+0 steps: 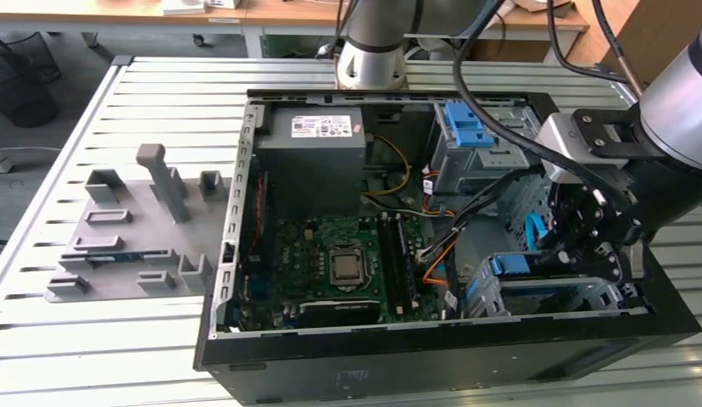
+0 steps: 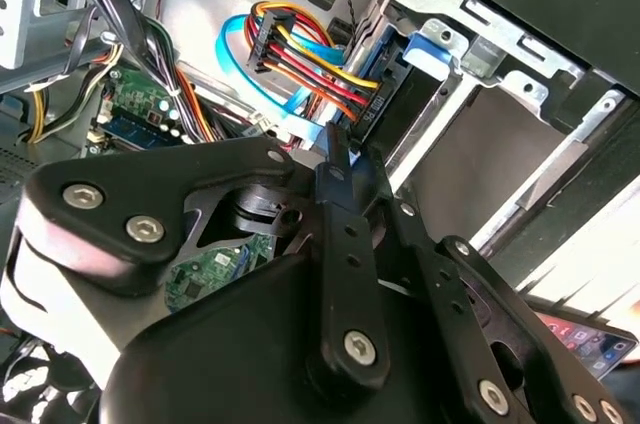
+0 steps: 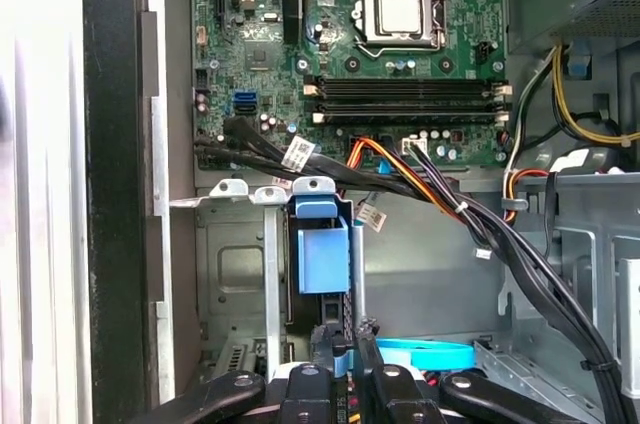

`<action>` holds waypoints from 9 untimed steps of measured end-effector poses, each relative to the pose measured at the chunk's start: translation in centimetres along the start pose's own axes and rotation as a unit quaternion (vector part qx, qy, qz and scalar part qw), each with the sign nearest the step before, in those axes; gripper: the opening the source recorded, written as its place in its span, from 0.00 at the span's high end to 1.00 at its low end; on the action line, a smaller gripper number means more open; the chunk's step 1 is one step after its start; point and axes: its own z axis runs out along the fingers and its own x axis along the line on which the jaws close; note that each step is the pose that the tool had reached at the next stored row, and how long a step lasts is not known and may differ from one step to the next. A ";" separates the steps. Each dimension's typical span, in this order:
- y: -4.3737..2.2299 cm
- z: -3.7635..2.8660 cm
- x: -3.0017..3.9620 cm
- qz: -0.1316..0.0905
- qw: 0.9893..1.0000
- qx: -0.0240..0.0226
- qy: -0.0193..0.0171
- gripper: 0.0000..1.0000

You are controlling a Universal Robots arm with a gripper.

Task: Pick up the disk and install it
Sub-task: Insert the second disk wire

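The disk sits in the lower drive cage at the front right corner of the open computer case (image 1: 232,254). Its blue carrier end (image 1: 519,264) shows in the exterior view, and the blue tab appears in both wrist views (image 3: 322,244) (image 2: 430,49). My gripper (image 1: 577,246) hangs just above that cage, at the exterior view's right. Its black fingers are drawn together, the gripper (image 2: 338,149) tips close beside the black connector with coloured wires (image 2: 300,59) at the disk's end. The gripper (image 3: 340,344) holds nothing that I can make out.
Inside the case lie the green motherboard (image 1: 334,254), the grey power-supply box (image 1: 317,144) and an upper cage with a blue latch (image 1: 470,127). Black cable bundles (image 3: 480,224) cross near the cage. A grey fixture plate (image 1: 136,229) rests on the slatted table at the exterior view's left.
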 end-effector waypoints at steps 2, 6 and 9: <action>0.00 -0.13 -0.01 0.000 1.000 0.000 0.000 0.77; 0.01 -0.60 -0.06 0.000 1.000 0.000 0.000 0.77; 0.02 -0.98 -0.09 0.000 1.000 0.000 0.000 0.77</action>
